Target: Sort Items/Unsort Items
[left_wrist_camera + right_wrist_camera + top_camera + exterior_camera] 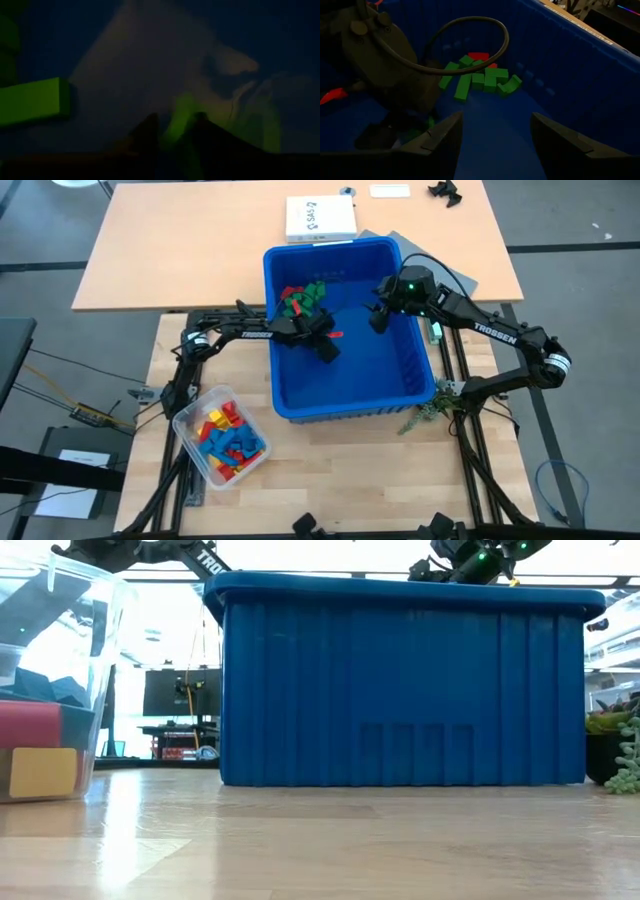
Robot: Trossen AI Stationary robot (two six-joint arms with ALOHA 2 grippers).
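The wooden counter (330,470) carries a large blue bin (345,405) at centre. Beyond it stands a second, paler counter (180,250) with a white box (320,218) bearing handwriting too small to read.

Both dark arms reach into the bin. The right arm (490,332) carries white "TROSSEN" lettering on its forearm; the left arm (235,335) carries similar white lettering that is not fully legible.

A clear plastic tub (190,425) sits near the left front corner of the counter, filled with red, yellow and blue blocks (228,442).

A pile of green and red blocks (300,298) lies on the bin floor, in its far left part.

The left hand (326,346) is low over the bin floor, just beside the pile. In its wrist view, its fingers (145,131) stand narrowly apart around a green block (182,117); a firm grip cannot be confirmed.

The right hand (378,318) hovers inside the bin's far right part, fingers (445,135) wide apart and holding nothing.

A red tab sticks out from the left hand.
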